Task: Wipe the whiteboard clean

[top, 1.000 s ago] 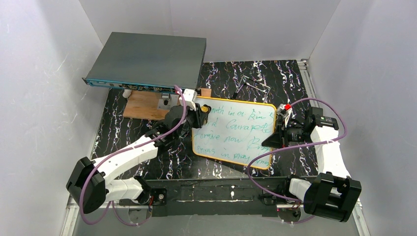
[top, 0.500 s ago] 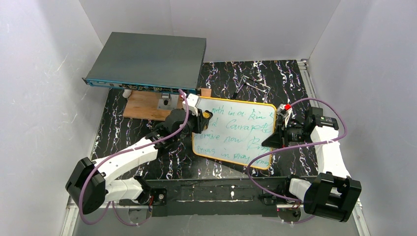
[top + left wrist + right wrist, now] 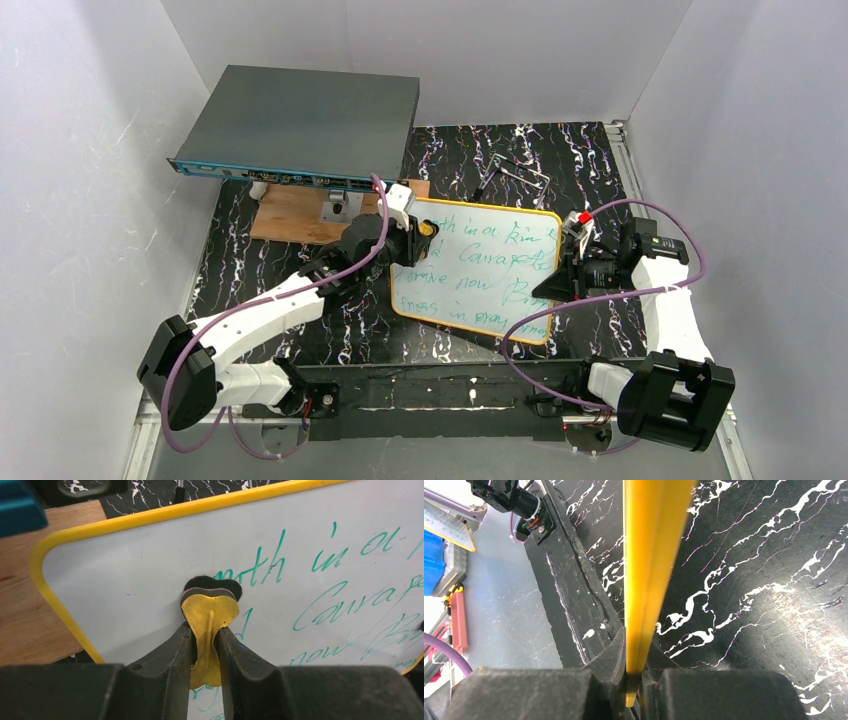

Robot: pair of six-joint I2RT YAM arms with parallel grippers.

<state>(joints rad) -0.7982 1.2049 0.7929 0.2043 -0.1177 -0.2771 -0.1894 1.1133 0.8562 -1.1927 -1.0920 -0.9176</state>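
Observation:
The whiteboard [image 3: 480, 275] is held up at a tilt over mid-table, yellow-framed, with green handwriting across it. My left gripper [image 3: 415, 238] is shut on a yellow eraser [image 3: 428, 229] with a black felt face. It holds the eraser against the board near its far-left corner. In the left wrist view the eraser [image 3: 209, 611] sits pinched in my left gripper [image 3: 205, 630], its felt on the whiteboard [image 3: 125, 580] just left of the first written word. My right gripper [image 3: 565, 262] is shut on the board's right edge. The right wrist view shows the yellow frame [image 3: 649, 555] edge-on in my right gripper [image 3: 634, 655].
A large dark-grey flat box [image 3: 300, 125] sits raised at the back left, over a brown wooden board [image 3: 295, 212] that lies below the whiteboard's far-left corner. A small metal wire piece [image 3: 515, 168] lies behind the whiteboard. White walls close in on three sides.
My left gripper has slid the eraser a little to the right and toward the front, along the board's top-left area. The right arm and the board have not moved.

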